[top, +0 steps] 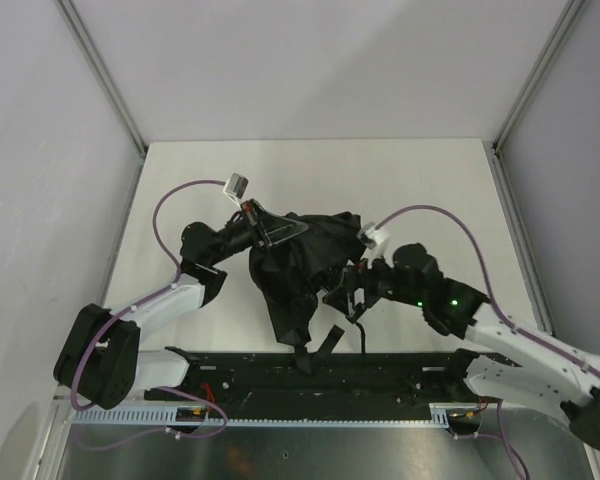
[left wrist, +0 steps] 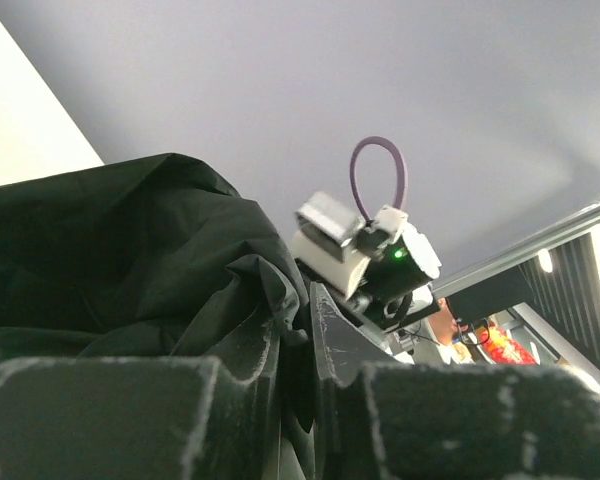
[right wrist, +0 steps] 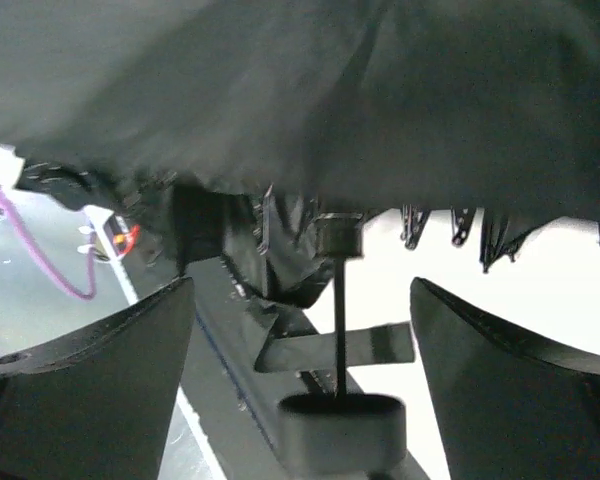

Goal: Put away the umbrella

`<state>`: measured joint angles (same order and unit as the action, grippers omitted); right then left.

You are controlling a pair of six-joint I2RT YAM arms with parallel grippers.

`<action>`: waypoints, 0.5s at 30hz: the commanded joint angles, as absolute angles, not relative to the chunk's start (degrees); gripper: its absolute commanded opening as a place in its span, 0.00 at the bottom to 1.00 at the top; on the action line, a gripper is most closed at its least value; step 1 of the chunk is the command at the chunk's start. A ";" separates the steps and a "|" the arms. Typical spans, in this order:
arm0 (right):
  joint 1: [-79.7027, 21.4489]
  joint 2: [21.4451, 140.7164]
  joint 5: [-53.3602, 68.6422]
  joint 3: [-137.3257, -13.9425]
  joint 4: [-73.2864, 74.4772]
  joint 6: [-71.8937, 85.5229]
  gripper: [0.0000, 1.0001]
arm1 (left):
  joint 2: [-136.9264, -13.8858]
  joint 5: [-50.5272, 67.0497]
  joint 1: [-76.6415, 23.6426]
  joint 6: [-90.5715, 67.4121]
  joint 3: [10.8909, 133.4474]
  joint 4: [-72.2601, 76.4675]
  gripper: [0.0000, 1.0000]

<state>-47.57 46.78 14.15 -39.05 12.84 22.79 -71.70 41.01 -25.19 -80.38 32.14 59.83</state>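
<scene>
The umbrella (top: 302, 262) is a crumpled mass of black fabric, lifted above the white table between both arms. My left gripper (top: 298, 226) is shut on a fold of its fabric at the upper left. The left wrist view shows the cloth (left wrist: 130, 250) pinched between my fingers (left wrist: 330, 335). My right gripper (top: 343, 296) is open and empty, just under the canopy's right side. In the right wrist view the canopy (right wrist: 310, 90) hangs above the open jaws (right wrist: 301, 290). The thin shaft (right wrist: 339, 330), the handle (right wrist: 340, 435) and the closure tab (right wrist: 375, 345) lie between them without touching.
The black base rail (top: 380, 385) runs along the table's near edge, just below the hanging handle (top: 302, 358). Grey walls enclose the white table (top: 420, 180) on three sides. The right arm's wrist camera (left wrist: 365, 250) sits close behind the fabric in the left wrist view.
</scene>
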 commanded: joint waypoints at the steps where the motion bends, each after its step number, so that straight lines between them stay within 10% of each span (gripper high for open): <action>1: -50.82 54.96 5.49 -41.51 5.50 18.44 0.86 | -70.21 42.02 -24.75 -79.99 33.01 62.95 0.00; 7: -53.96 62.13 3.30 -41.40 -1.18 20.79 0.62 | -70.19 43.02 -24.85 -81.83 34.80 62.50 0.00; 11: -54.78 63.81 2.11 -40.96 -5.39 23.86 0.13 | -70.74 43.77 -24.46 -82.95 35.83 61.56 0.02; 15: -53.26 59.67 -1.33 -40.47 -5.82 26.79 0.01 | -68.87 44.95 -22.31 -82.43 36.42 59.86 0.30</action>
<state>-54.68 63.53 3.75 -39.44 0.75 23.38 -71.70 42.59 -24.05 -81.08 32.91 58.78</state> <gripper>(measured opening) 0.149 0.163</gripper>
